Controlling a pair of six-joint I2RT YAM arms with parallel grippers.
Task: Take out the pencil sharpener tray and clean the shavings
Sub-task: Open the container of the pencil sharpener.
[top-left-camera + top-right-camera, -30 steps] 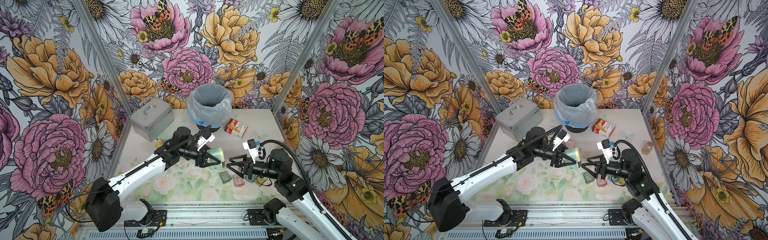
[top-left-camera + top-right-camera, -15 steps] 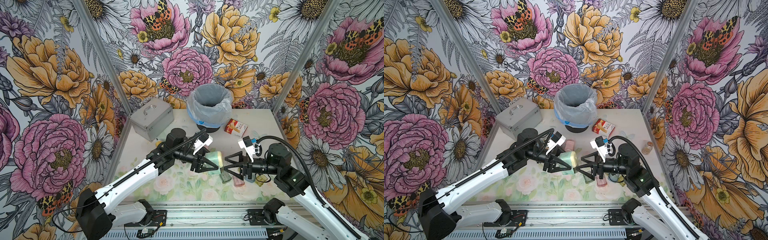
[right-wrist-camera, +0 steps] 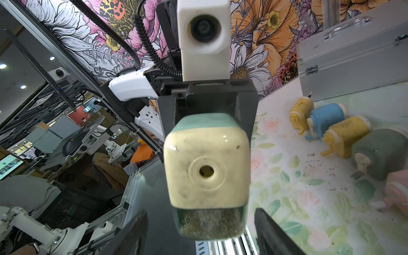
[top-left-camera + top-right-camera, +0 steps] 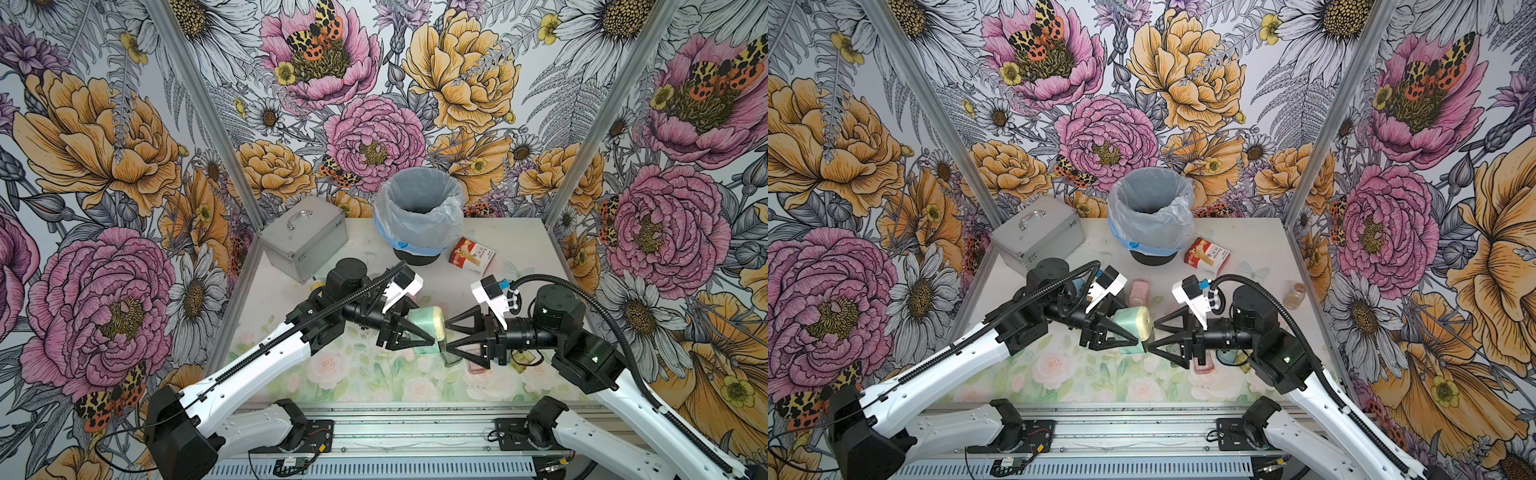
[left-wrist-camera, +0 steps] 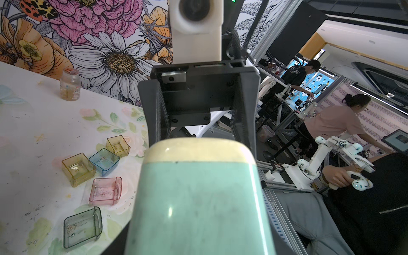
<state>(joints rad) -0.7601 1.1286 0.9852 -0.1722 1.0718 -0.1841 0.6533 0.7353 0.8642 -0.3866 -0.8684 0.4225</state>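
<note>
Green sharpener (image 3: 207, 172) aloft, tray (image 3: 239, 215) with shavings (image 3: 209, 225)

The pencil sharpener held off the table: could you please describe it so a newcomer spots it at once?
Find the lined bin at the back of the table, then come forward to the middle. There the left pincer grips a mint-green sharpener with a cream front. Unlike the yellow sharpeners, the blue sharpener and the dark green sharpener lying on the table, it is aloft.

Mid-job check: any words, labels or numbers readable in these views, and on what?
No text is legible.
Red and white carton: print on its face, too small to read.
Small jar: label blurred.
Bin liner: mark on the blue band, unreadable.
Green sharpener: no lettering visible.
</note>
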